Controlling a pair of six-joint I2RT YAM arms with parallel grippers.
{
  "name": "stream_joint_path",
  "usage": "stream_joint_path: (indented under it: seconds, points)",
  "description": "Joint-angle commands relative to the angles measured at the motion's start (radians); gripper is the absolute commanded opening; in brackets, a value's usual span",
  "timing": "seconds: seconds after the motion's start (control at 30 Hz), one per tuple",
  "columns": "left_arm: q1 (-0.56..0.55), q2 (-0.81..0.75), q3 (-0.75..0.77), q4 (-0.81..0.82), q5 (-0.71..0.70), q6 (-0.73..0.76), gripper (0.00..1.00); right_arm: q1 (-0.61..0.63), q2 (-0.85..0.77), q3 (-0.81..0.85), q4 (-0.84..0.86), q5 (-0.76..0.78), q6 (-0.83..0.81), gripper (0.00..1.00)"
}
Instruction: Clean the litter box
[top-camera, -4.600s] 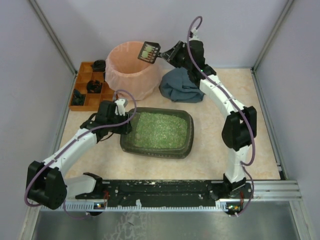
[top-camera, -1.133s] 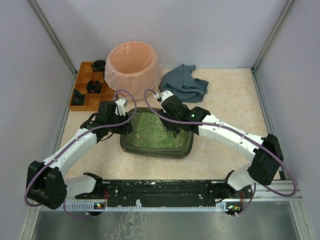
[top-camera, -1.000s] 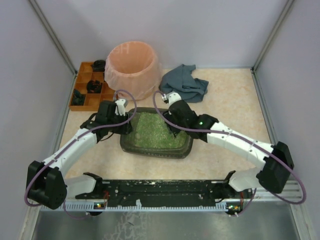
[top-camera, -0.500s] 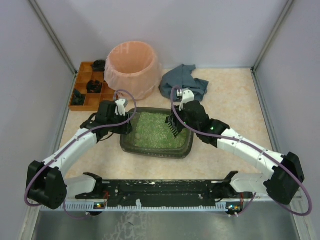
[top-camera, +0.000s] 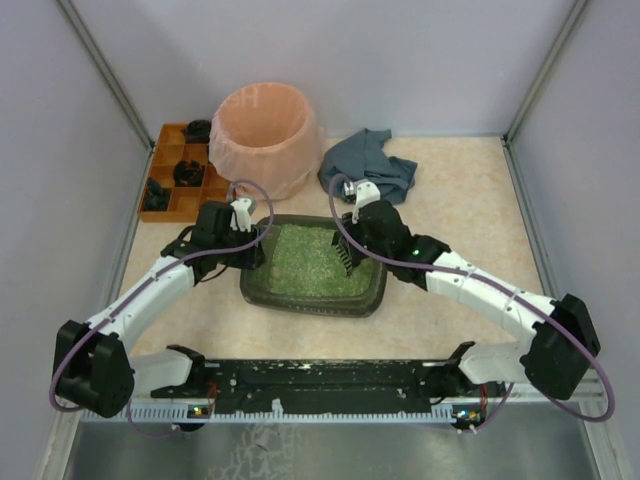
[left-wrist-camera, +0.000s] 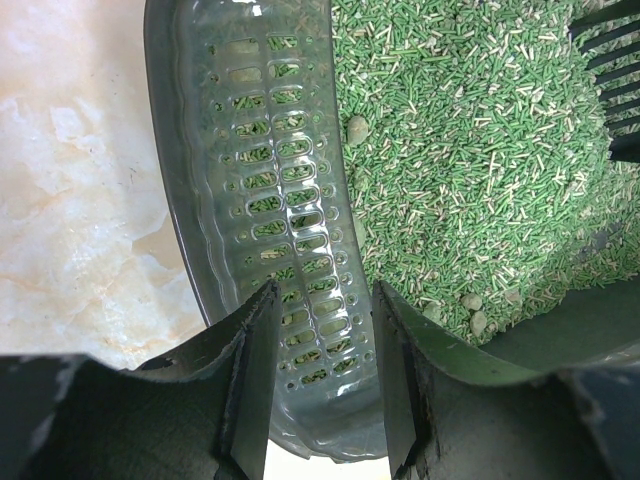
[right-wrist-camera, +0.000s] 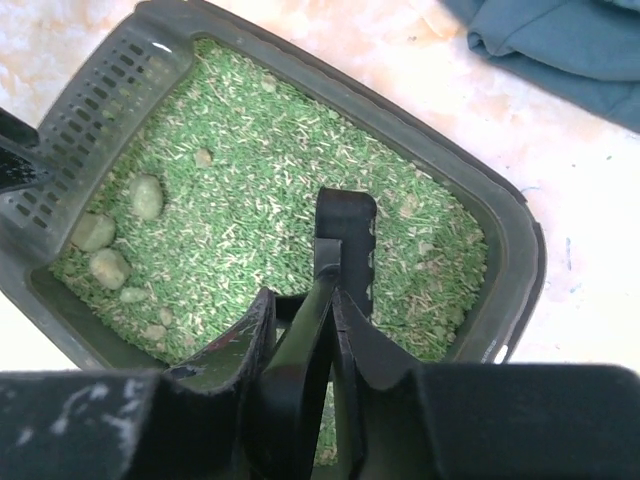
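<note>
The litter box (top-camera: 310, 302) is a dark olive tray of green litter in the middle of the table. My left gripper (top-camera: 250, 254) is at its left end, shut on the perforated rim (left-wrist-camera: 260, 180), which runs between the two fingers (left-wrist-camera: 322, 375). My right gripper (top-camera: 362, 240) hangs over the box's right part, shut on the handle of a black slotted scoop (right-wrist-camera: 345, 240). The scoop's head (top-camera: 349, 255) points down at the litter. Several pale clumps (right-wrist-camera: 145, 195) lie near the left end of the box (right-wrist-camera: 500, 210). The scoop's tines (left-wrist-camera: 610, 60) show at the edge of the left wrist view.
A round pink-lined bin (top-camera: 265, 135) stands behind the box at the back left. An orange compartmented tray (top-camera: 180, 175) with dark items is to its left. A blue-grey cloth (top-camera: 370, 170) lies crumpled behind the box's right end.
The right arm came down from the bin to the box with the scoop, shifted from the box's middle to its right part, and its jaws narrowed on the handle. The left arm stayed put.
</note>
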Motion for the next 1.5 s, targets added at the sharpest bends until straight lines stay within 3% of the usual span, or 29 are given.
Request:
stream_joint_path:
  seconds: [0.0, 0.2, 0.43, 0.77, 1.13, 1.33, 1.47]
  points:
    - [-0.002, 0.005, 0.014, 0.003, 0.013, 0.002, 0.48, -0.002, -0.007, 0.078, 0.011, 0.042, -0.028, 0.14]
    - [-0.003, 0.007, 0.014, 0.004, 0.022, -0.001, 0.48, -0.002, -0.017, 0.185, -0.046, 0.155, -0.102, 0.0]
    - [-0.003, 0.01, 0.016, 0.007, 0.027, 0.0, 0.47, 0.0, -0.002, 0.283, -0.068, 0.111, -0.059, 0.0]
    - [-0.003, 0.016, 0.016, 0.01, 0.045, 0.001, 0.47, 0.034, 0.182, 0.405, -0.142, 0.014, 0.118, 0.0]
    - [-0.002, 0.012, 0.014, 0.01, 0.047, 0.0, 0.47, 0.039, 0.393, 0.55, -0.235, 0.02, 0.149, 0.0]
    - [-0.002, 0.012, 0.014, 0.01, 0.045, 0.0, 0.47, 0.039, 0.463, 0.51, -0.209, -0.096, 0.192, 0.0]
    - [-0.002, 0.013, 0.015, 0.01, 0.043, 0.001, 0.47, 0.04, 0.424, 0.366, -0.075, -0.174, 0.287, 0.0]
